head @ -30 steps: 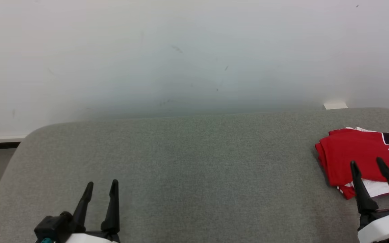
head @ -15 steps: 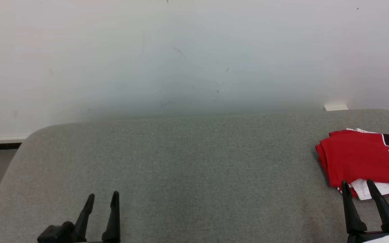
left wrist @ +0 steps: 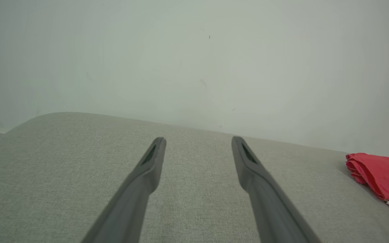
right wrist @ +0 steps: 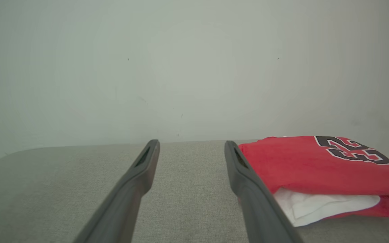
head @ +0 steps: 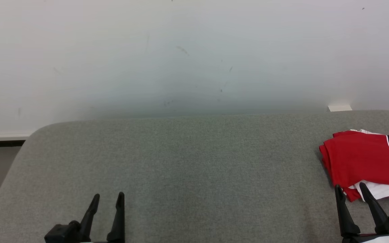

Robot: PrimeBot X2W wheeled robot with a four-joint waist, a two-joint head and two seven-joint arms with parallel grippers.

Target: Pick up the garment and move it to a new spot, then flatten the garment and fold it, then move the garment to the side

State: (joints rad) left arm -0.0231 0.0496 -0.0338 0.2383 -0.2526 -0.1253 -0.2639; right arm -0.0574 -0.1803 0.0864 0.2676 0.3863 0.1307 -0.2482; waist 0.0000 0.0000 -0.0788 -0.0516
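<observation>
Soft, even indoor light; close parts blurred.

The pale wall [head: 194, 50] and grey padded surface [head: 181, 162] are lit brightly and evenly; a faint grey-green shading is seen on the wall just above the surface's far edge. A thin shadow is cast beside the folded red garment [head: 360, 158]. In the wrist views a greenish tint is carried, and the dark fingers [left wrist: 139, 189] are blurred toward the bottom edge.

The big grey top [head: 187, 162] is bare from its left side across the middle, so a gripper can slide there with nothing to bump. At the far right lies the folded red garment [head: 360, 158] (a soft, low bump). Behind the top stands the white wall [head: 194, 50], which blocks any reach past the far edge.
</observation>
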